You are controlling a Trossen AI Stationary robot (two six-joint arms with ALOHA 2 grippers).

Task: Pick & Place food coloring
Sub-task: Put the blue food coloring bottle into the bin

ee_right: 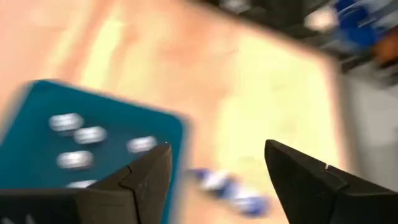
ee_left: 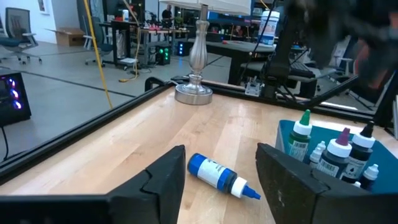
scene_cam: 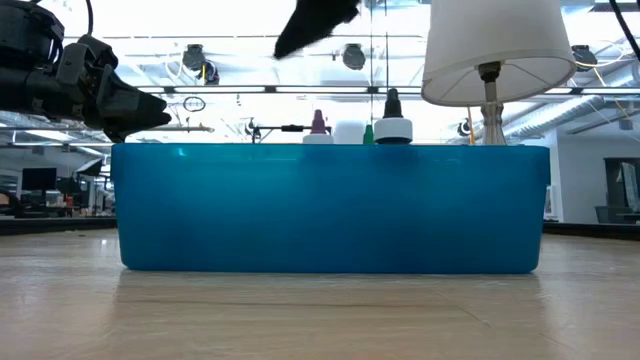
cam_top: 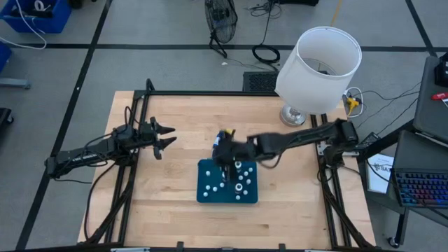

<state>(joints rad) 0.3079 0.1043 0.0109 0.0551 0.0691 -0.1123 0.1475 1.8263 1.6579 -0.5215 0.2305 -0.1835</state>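
Several small food coloring bottles with white caps stand upright in the teal tray; their tips rise above its rim. One blue bottle lies on its side on the wood, just beyond the tray's far edge. My right gripper hangs open above the tray's far edge, nothing between its fingers. My left gripper waits open at the table's left, level, pointing toward the lying bottle.
A lamp with a white shade stands on its metal base at the table's far right. Black frame rails run along the table's left, right and far edges. Bare wood lies left and near of the tray.
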